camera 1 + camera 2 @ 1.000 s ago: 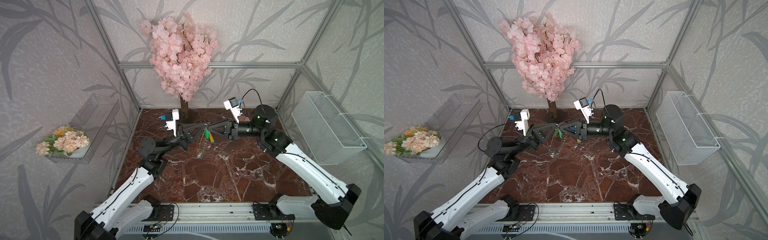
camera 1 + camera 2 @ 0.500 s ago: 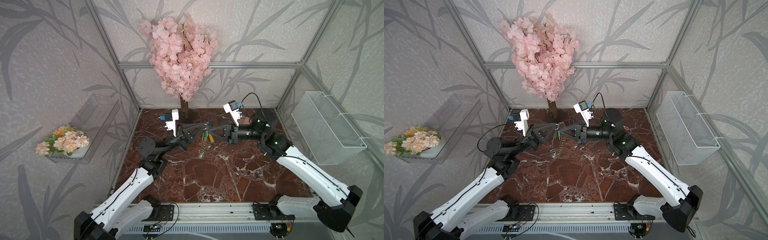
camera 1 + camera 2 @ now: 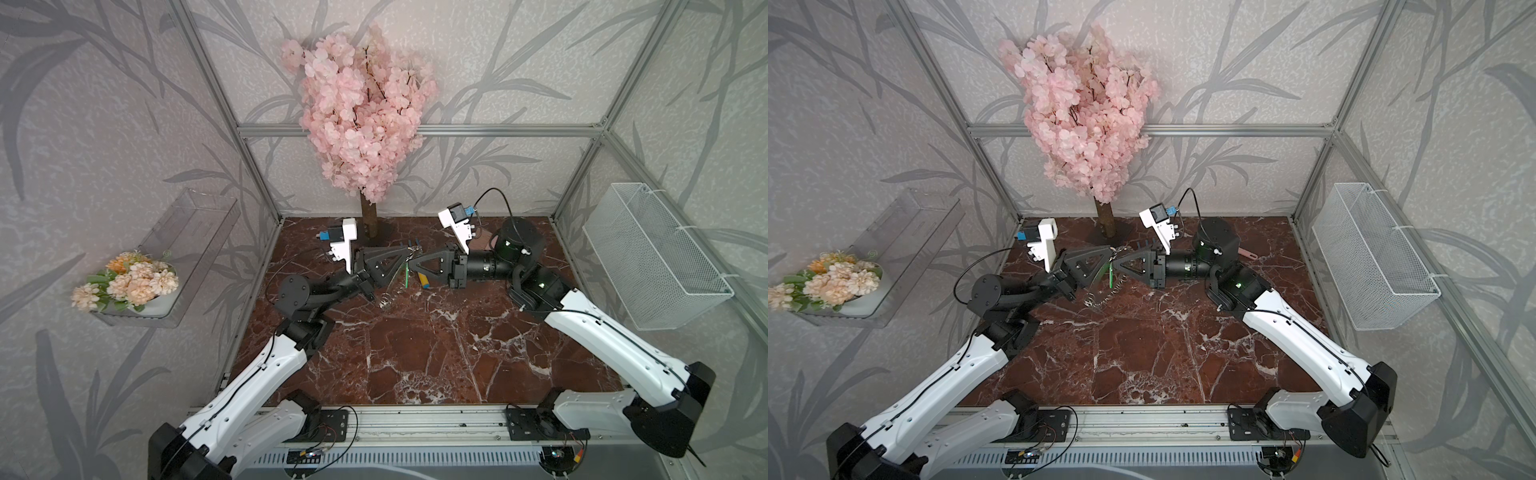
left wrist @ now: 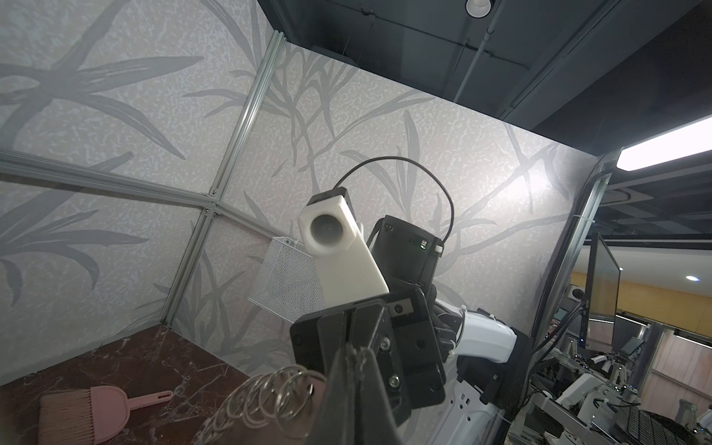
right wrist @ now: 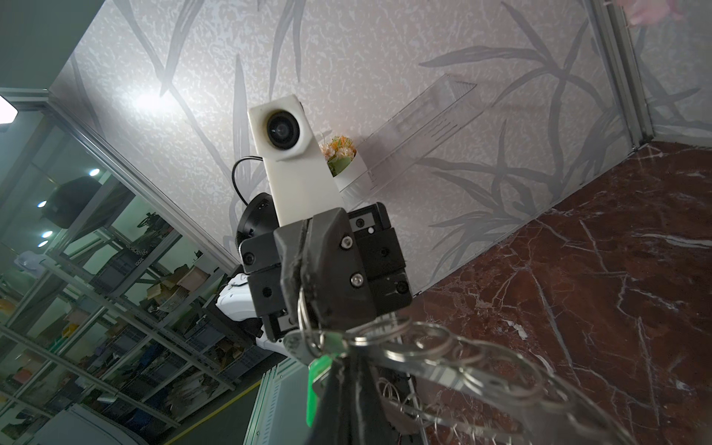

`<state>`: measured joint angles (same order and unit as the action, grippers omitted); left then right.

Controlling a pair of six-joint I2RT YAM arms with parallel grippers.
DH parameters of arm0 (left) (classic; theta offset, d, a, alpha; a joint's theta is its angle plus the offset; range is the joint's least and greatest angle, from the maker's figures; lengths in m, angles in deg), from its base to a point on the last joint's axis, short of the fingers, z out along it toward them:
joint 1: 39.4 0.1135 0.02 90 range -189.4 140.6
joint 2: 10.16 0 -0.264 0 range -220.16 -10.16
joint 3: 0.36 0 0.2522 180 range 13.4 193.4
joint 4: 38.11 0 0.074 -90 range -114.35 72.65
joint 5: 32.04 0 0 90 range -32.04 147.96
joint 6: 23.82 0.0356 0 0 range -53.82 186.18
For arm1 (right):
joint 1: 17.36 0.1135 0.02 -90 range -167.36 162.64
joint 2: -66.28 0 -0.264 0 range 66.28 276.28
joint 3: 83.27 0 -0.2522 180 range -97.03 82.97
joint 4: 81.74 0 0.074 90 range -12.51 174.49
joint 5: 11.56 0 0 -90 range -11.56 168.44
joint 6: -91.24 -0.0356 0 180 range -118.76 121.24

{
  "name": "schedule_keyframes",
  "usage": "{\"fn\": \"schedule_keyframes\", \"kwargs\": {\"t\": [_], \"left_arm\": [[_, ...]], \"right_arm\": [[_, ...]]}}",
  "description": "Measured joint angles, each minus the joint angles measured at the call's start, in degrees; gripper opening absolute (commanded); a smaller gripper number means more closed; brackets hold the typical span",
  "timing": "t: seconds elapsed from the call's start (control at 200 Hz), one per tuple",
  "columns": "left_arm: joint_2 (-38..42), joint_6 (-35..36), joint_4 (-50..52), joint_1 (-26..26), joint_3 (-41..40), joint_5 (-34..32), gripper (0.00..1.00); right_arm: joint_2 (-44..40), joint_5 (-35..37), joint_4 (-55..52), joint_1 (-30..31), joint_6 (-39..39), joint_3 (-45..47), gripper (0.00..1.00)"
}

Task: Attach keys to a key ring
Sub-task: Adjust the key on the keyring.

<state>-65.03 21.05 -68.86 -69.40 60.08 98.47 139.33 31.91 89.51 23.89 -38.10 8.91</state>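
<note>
Holding the key ring [image 5: 443, 371] above the tabletop [image 3: 415, 353], with jaws of left gripper [image 3: 408, 257] and right gripper [image 3: 419, 262] pinched shut on its rim, green-tagged key [image 5: 297, 343] dangling there, seemingly threaded, leaving only release.

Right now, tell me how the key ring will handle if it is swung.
The key ring is likely flexible, and its springy coil of wire loops should swing and jangle. The key's green tag hangs freely, so it will probably sway and may snag.
</note>
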Motion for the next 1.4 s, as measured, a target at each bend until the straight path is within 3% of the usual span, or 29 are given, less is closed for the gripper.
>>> {"fn": "schedule_keyframes", "kwargs": {"t": [0.1, 0.27, 0.55, 1.4], "left_arm": [[0.04, 0.13, 0.26, -0.02, 0.00, 0.07, 0.00], [0.13, 0.46, 0.46, -0.02, 0.00, 0.04, 0.00], [0.13, 0.35, 0.28, -0.07, 0.00, -0.52, 0.00], [2.38, -3.54, -6.75, -1.57, -5.62, -9.01, 0.00]], "right_arm": [[-0.59, 1.27, -0.26, -0.55, 0.15, 0.39, 0.28], [-3.30, 3.06, -1.16, -1.73, 1.05, 1.42, 0.35], [-5.70, 2.73, -1.42, -1.88, 2.60, 1.09, 0.33], [1.97, 1.86, 3.89, -1.81, 1.11, -2.97, 0.29]]}}
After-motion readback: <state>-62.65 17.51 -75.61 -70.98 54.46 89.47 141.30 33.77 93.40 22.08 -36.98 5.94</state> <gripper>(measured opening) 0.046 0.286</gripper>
